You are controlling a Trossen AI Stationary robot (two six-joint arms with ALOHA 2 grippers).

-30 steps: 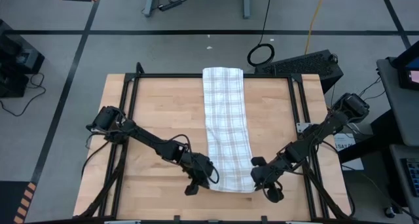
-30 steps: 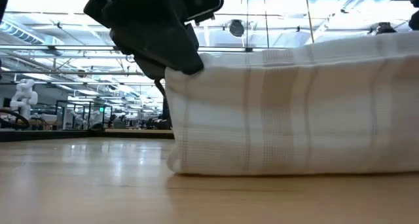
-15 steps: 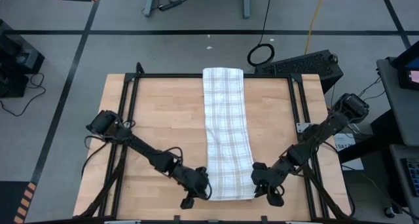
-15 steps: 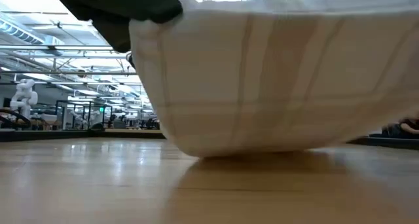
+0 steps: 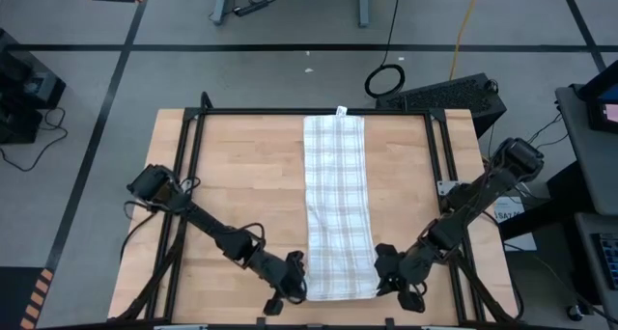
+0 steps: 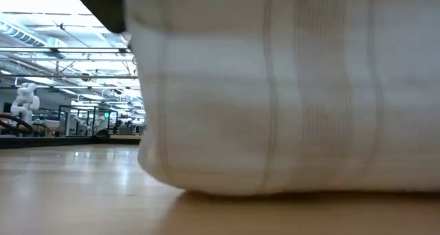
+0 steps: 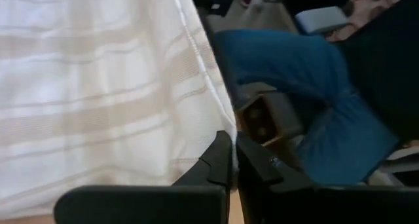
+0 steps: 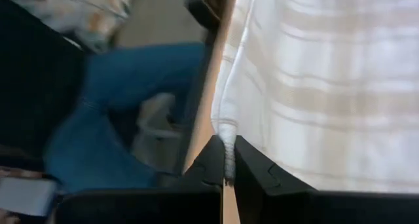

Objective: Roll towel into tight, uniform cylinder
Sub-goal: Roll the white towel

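**Two near corners pinched, roll not yet begun**

Both near corners of the towel [image 5: 338,205] are held at the near edge of the table [image 5: 232,176]. On the left, the left gripper [image 5: 290,289] is clamped shut on the towel's near left corner; in its wrist view the hem is seen pinched between the fingertips [image 7: 219,160]. The towel is laid as a long folded strip down the middle of the table, its far end with a small tag [image 5: 341,110] at the far edge. On the right, the right gripper [image 5: 391,284] is closed on the near right corner, a bunched hem being nipped between its fingers [image 8: 216,160].

For a tight, uniform cylinder, both corners are best turned over together at equal height, with the edge kept taut and square to the strip's length. If one side is led ahead, a cone is likely.
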